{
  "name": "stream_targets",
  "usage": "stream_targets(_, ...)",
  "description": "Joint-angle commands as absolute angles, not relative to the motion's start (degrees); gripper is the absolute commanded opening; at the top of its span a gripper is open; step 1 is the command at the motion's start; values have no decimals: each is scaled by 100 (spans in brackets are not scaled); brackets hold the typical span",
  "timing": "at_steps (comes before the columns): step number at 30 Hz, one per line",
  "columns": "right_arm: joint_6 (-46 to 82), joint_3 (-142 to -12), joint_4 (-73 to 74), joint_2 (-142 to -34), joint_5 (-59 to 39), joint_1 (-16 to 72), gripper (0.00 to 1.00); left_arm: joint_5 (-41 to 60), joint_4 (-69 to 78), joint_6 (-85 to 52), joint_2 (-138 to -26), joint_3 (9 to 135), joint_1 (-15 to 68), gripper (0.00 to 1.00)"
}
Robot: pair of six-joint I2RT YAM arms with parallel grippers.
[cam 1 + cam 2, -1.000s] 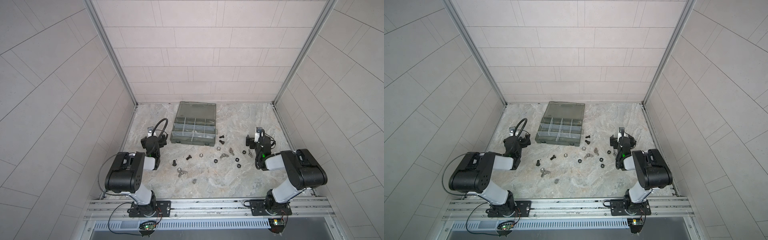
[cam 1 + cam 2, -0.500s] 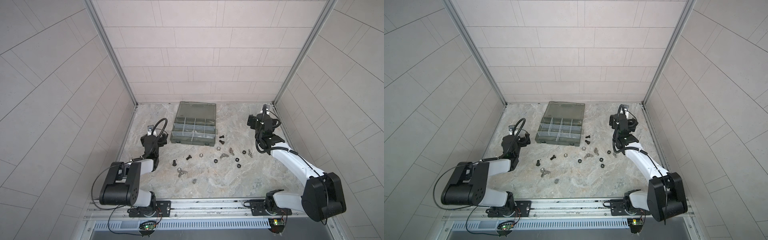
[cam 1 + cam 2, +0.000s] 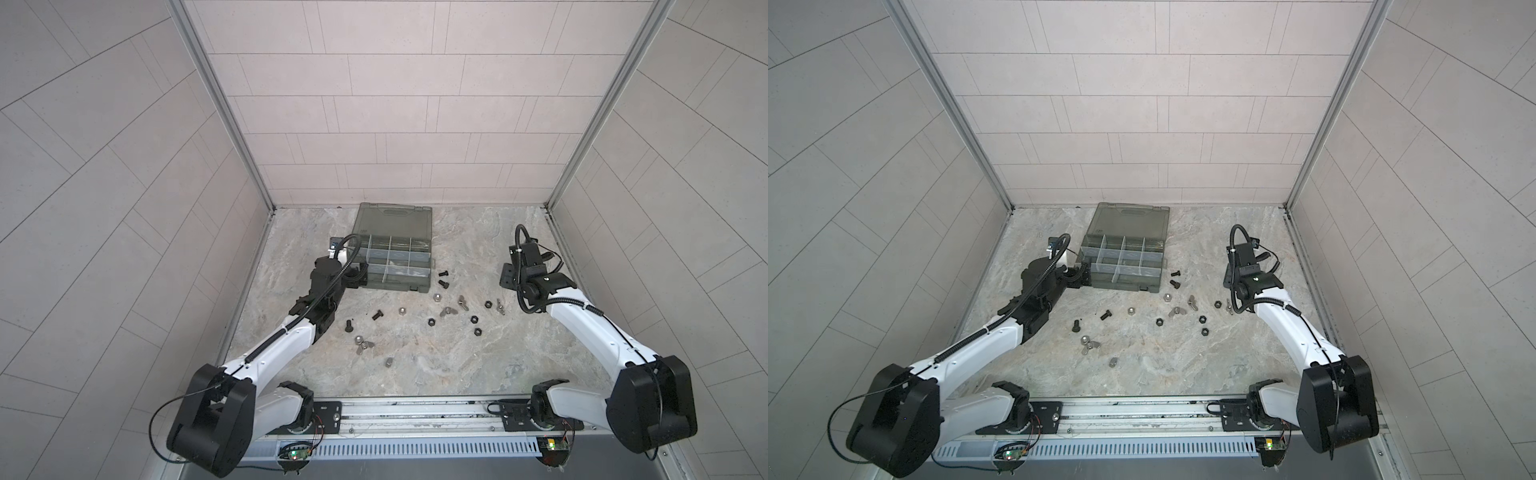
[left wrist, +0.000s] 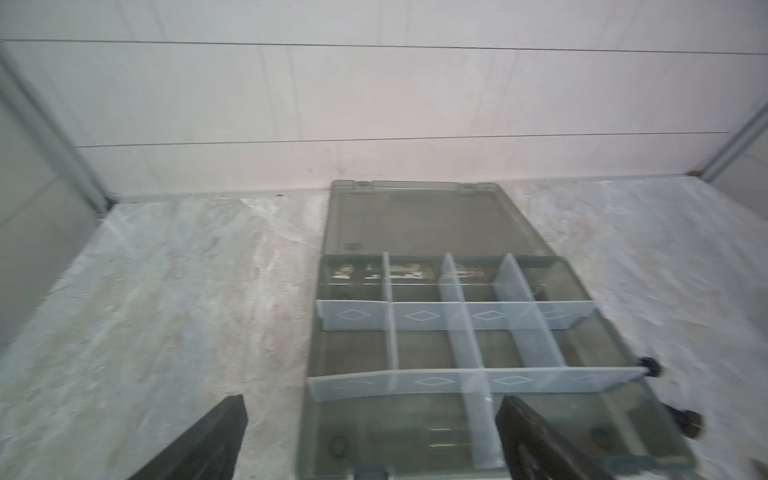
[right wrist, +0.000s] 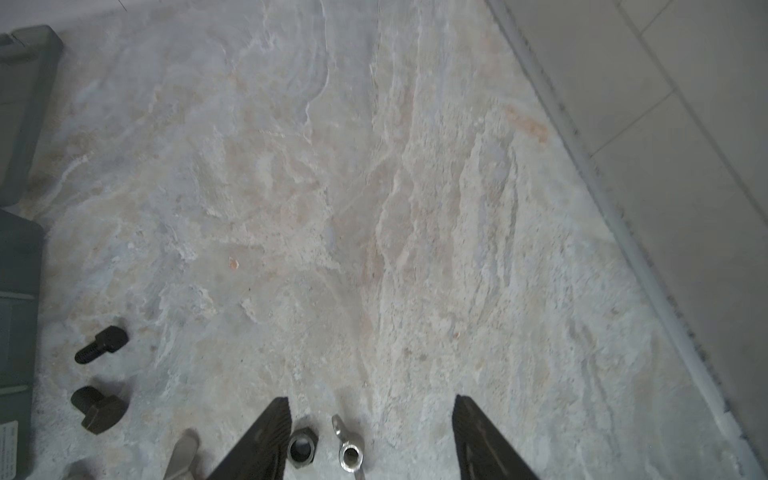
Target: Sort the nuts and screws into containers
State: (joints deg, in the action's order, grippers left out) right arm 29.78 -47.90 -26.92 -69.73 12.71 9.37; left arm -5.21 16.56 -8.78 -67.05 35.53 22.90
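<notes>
Your right gripper [image 5: 370, 415] hangs low with its jaws apart and nothing clamped, off to the right of the organizer case [image 3: 390, 286] and about level with its front part; a black hex nut [image 5: 302, 449] sits just beside one of its fingers [image 5: 266, 436] and a silver wing nut [image 5: 349, 451] lies between the two. Your left gripper [image 4: 370, 415] is spread wide and empty at the case's front left corner, facing the containers [image 4: 415, 349], which look bare. The screws [image 3: 443, 274] and the other nuts [image 3: 431, 322] lie loose on the table [image 3: 457, 357] in front of the case, two screws just off its front right corner. Expect every piece to be hard, light, slick metal, likely to skate or flip under a glancing pad: probably best to pinch a hex nut across opposite flats, the wing nut across its wings, and a screw by the shank just under the head
</notes>
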Motion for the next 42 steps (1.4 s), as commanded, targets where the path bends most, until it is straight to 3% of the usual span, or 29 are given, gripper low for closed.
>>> stream_targets(1,3451,-4475,-3057,-6695,840,950,60,-90,453,-1571,-6721,3991,2761,100)
stream_targets(6,3489,-4059,-3043,-6350,458,955,55,-89,-79,-1805,-6702,4379,3575,100)
stream_targets(11,3437,-4033,-3222,-6295,313,952,53,-805,-301,-1994,-6686,4871,4160,96)
stream_targets(16,3428,-4047,-3273,-6347,199,945,54,-1183,-493,-2828,-6699,5166,4216,100)
stream_targets(20,3341,-4113,-3363,-6544,155,946,55,-733,-848,-2361,-6676,5373,4207,100)
stream_targets(28,3302,-4135,-3342,-6916,220,905,52,-1364,-1957,-2247,-6832,5701,4211,100)
stream_targets(42,3117,-4684,-3549,-8090,-6,626,40,1219,-2417,-2675,-7521,6010,4228,93)
